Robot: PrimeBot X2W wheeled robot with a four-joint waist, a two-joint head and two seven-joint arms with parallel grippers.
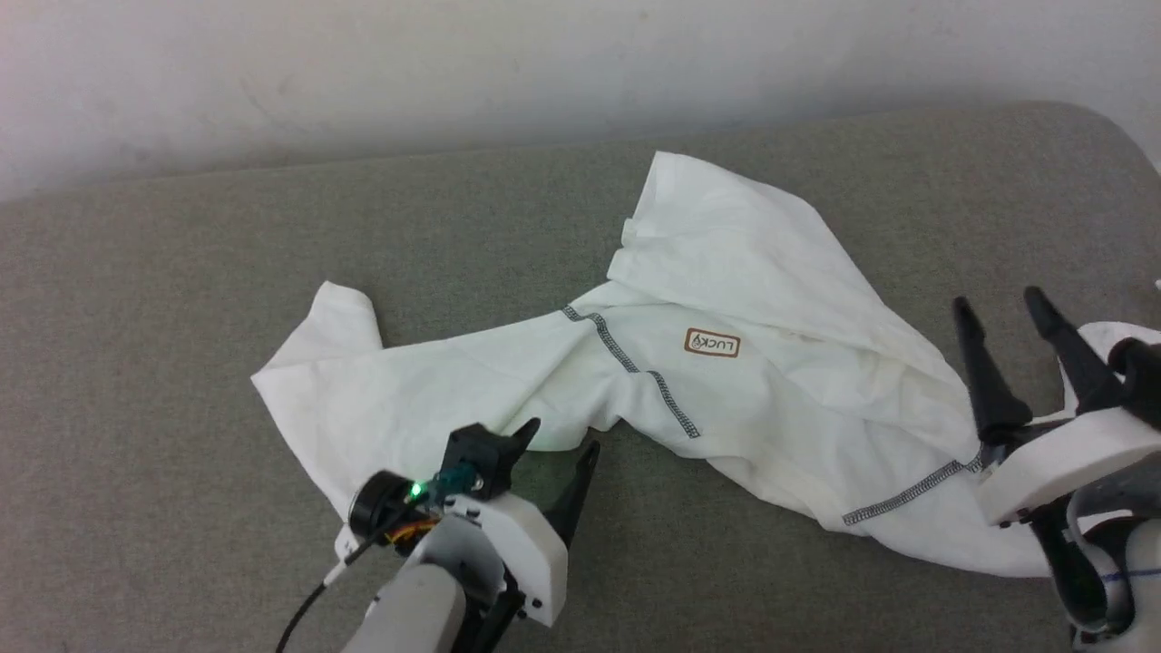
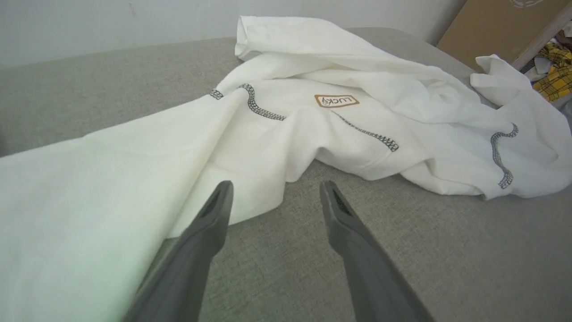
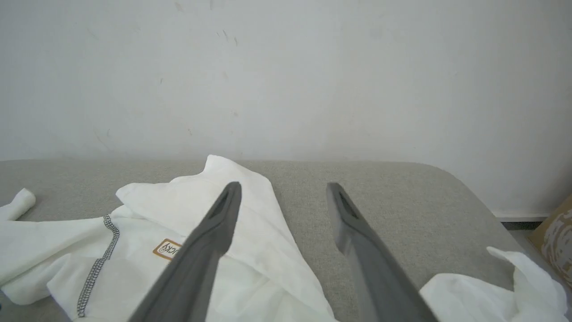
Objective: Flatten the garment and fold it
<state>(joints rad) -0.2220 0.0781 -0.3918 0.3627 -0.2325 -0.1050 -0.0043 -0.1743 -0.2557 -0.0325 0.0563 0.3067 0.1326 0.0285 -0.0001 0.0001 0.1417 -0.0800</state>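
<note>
The garment (image 1: 744, 363) is a white thin top lying crumpled on the grey cushion (image 1: 181, 272), with dark zigzag seams and a brown-bordered chest patch (image 1: 712, 343). One sleeve stretches out to the left. My left gripper (image 1: 558, 435) is open at the garment's near edge, one finger over the sleeve cloth, holding nothing. The same garment (image 2: 313, 116) spreads ahead of the left gripper (image 2: 277, 190) in the left wrist view. My right gripper (image 1: 1002, 308) is open above the garment's right end, empty. In the right wrist view the right gripper (image 3: 283, 190) stands over the garment (image 3: 178, 241).
A pale wall (image 1: 453, 73) runs behind the cushion. A brown cardboard box (image 2: 500, 27) and a yellow checked cloth (image 2: 556, 71) stand beyond the cushion's right end. The cushion's right corner (image 3: 456, 188) is rounded.
</note>
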